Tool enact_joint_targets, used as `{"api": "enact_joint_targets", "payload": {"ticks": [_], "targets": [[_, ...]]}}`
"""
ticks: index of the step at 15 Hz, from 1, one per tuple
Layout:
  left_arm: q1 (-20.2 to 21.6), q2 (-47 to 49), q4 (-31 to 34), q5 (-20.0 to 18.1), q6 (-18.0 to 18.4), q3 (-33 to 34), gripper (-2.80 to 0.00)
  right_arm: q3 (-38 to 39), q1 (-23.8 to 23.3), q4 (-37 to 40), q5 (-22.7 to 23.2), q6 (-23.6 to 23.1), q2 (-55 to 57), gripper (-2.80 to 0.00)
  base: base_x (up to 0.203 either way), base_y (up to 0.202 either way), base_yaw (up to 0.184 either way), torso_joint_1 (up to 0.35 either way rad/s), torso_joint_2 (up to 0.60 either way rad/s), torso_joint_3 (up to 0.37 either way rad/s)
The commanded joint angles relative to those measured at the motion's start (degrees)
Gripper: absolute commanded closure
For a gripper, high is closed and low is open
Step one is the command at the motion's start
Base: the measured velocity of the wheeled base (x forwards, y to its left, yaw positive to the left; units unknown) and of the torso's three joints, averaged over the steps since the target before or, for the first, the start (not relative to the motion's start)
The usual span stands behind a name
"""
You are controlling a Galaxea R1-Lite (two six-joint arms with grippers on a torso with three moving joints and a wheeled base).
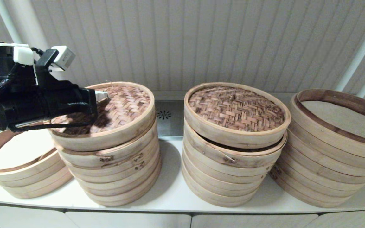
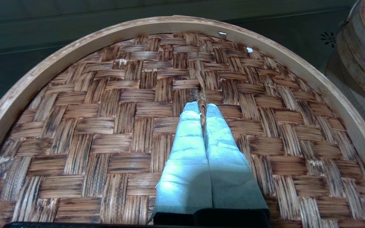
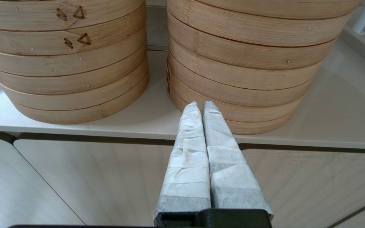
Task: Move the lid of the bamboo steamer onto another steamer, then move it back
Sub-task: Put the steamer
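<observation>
One lid [image 1: 116, 107] pinched by its cord loop [image 2: 202, 109] in left gripper [image 1: 101, 95], 2nd stack from left. No sign of transfer yet. Right gripper [image 3: 201, 106] shut, empty, parked near bench [image 3: 328, 104] edge.

4 round pale bamboo steamer stacks crowd the white countertop [image 1: 173, 193] in a row. The low open stack at far left [image 1: 27, 171] appears to touch the taller lidded stack [image 1: 112, 164] beside it, leaving no way between them. A narrow gap, backed by a steel vent plate [image 1: 166, 118], separates that stack from the lidded stack right of centre [image 1: 233, 164]. That one nearly touches the open stack at far right [image 1: 328, 158]. The left gripper [image 2: 201, 109], its wrapped fingers pinched on the twisted handle of the woven brown lid [image 2: 106, 126], hangs over the second stack. A near strip of counter is free, as is the room above the two right-hand stacks. A ribbed wall [image 1: 182, 41] closes the far side.
</observation>
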Motion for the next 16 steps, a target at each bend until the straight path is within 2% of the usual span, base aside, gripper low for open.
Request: {"api": "enact_joint_targets", "payload": {"ticks": [1, 6, 9, 13, 14, 16], "targets": [[-0.2, 0.01, -0.05, -0.05, -0.01, -0.14, 0.0, -0.02, 0.01, 0.0, 0.02, -0.03, -0.13, 0.0, 0.0, 0.0, 0.0, 0.0, 0.0, 0.0], [-0.55, -0.39, -0.24, 0.37, 0.29, 0.68, 0.0, -0.02, 0.01, 0.0, 0.02, -0.03, -0.13, 0.0, 0.0, 0.0, 0.0, 0.0, 0.0, 0.0], [-0.55, -1.37, -0.38, 1.52, 4.23, 2.81, 0.0, 0.05, 0.01, 0.0, 0.06, -0.03, -0.13, 0.0, 0.0, 0.0, 0.0, 0.0, 0.0, 0.0], [-0.55, -1.63, -0.31, 2.19, 4.38, 2.86, 0.0, -0.02, 0.01, 0.0, 0.02, -0.03, -0.13, 0.0, 0.0, 0.0, 0.0, 0.0, 0.0, 0.0], [-0.55, -1.57, -0.38, 3.03, 4.38, 2.78, -2.8, -0.02, 0.01, 0.0, 0.02, -0.03, -0.13, 0.0, 0.0, 0.0, 0.0, 0.0, 0.0, 0.0], [-0.55, -1.74, -0.38, 4.51, 4.38, 2.58, -2.8, 0.05, 0.01, 0.0, 0.06, -0.03, -0.13, 0.0, 0.0, 0.0, 0.0, 0.0, 0.0, 0.0]]}}
